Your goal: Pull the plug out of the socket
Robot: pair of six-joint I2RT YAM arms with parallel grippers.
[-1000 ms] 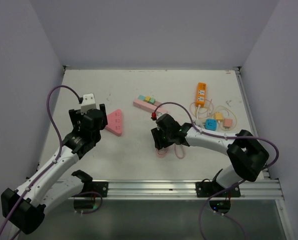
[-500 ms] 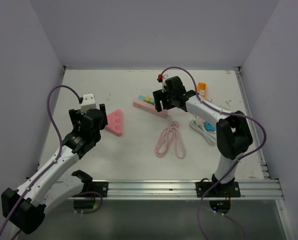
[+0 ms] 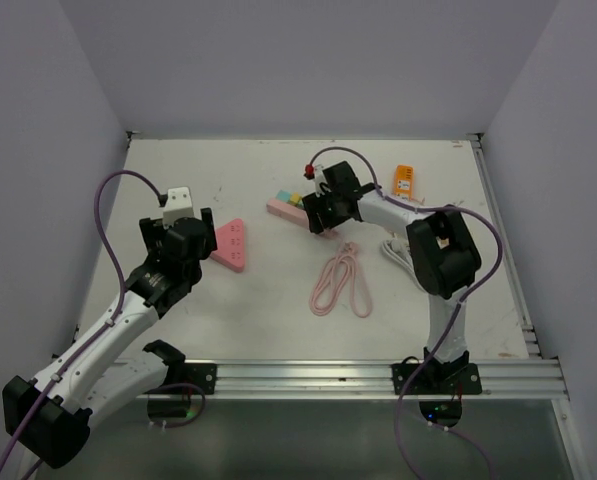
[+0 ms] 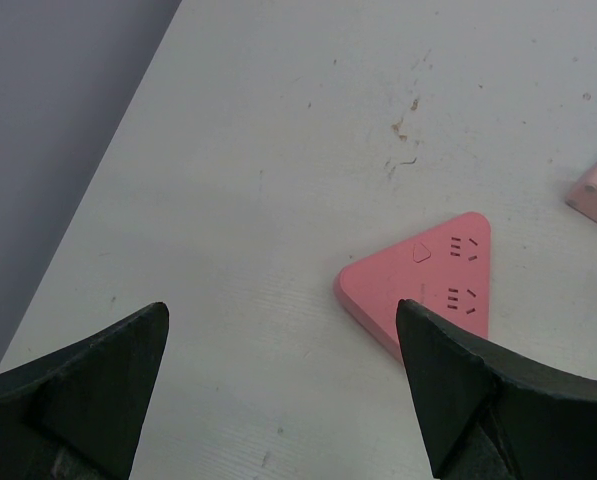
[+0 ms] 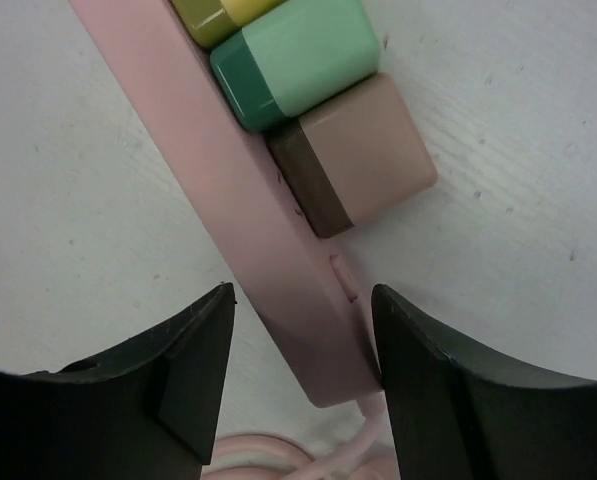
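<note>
Right end effector (image 5: 300,330) hung open, jaws astride the cord end of the pink power strip (image 5: 228,170), gripping nothing. Just beyond, plugged into that strip, sat the tan cube plug (image 5: 358,150): probably light, rigid, smooth-sided and tightly seated, best pinched across its flat sides.

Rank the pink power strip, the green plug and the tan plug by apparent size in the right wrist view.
1. pink power strip, clearly largest, though cropped by the frame.
2. green plug and tan plug: about alike, so not ranked against each other.
</note>
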